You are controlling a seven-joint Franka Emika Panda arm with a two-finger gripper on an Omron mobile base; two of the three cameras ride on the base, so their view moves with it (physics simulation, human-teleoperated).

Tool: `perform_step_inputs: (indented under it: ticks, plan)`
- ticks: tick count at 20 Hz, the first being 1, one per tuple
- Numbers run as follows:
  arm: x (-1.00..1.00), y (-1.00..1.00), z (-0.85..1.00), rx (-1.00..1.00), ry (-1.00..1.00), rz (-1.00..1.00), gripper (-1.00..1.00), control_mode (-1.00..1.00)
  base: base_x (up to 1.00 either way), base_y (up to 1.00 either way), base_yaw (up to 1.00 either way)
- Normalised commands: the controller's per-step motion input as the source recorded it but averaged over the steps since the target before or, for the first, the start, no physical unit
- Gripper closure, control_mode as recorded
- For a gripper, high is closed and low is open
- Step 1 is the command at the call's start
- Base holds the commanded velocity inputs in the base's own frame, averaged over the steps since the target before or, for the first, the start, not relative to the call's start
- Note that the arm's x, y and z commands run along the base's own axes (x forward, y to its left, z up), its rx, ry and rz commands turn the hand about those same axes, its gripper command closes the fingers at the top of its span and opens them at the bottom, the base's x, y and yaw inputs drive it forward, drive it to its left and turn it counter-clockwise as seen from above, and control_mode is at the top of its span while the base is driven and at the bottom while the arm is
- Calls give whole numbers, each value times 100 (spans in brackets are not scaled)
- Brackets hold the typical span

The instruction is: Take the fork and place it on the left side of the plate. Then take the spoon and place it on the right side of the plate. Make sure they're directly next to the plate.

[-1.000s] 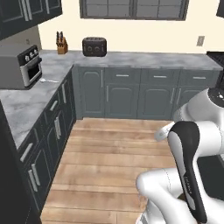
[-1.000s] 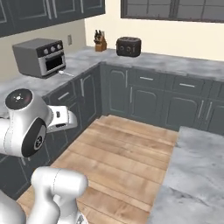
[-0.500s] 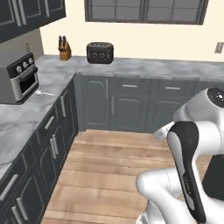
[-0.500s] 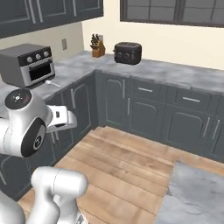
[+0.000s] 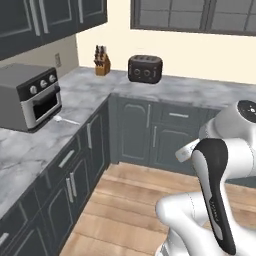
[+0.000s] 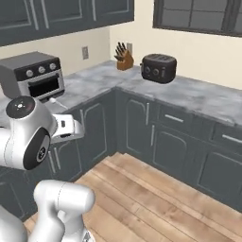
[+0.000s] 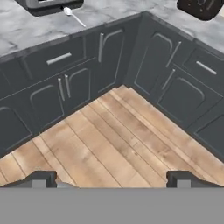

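Observation:
A small pale spoon [image 5: 64, 120] lies on the grey marble counter, just in front of the toaster oven's right corner. In the hand view the spoon [image 7: 72, 15] sits far off at the top left, its bowl toward the oven. My gripper [image 7: 111, 183] hangs over the wooden floor well short of that counter, jaws open wide with nothing between the fingertips [image 7: 41, 179]. The fork and the plate are out of view.
An L-shaped counter [image 5: 90, 90] on dark cabinets wraps the corner. On it stand a toaster oven [image 5: 31, 95], a knife block [image 5: 102, 62] and a black toaster [image 5: 145, 68]. Wooden floor [image 7: 109, 135] lies between me and the cabinets.
The whole picture has shifted: the base has moved, and the corner counter with the toaster oven now looks closer and larger. The gripper has stayed open.

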Motion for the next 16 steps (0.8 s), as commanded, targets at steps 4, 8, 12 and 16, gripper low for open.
perform_step_inputs:
  ticks: [4,8,12,16]
  plan:
    - [0,0,0,0,0,0,-100,100,98,-18,39]
    - [0,0,0,0,0,0,-100,100,94,-23,40]
    - [0,0,0,0,0,0,-100,100,87,-23,43]
    - [0,0,0,0,0,0,-100,100,74,-11,44]
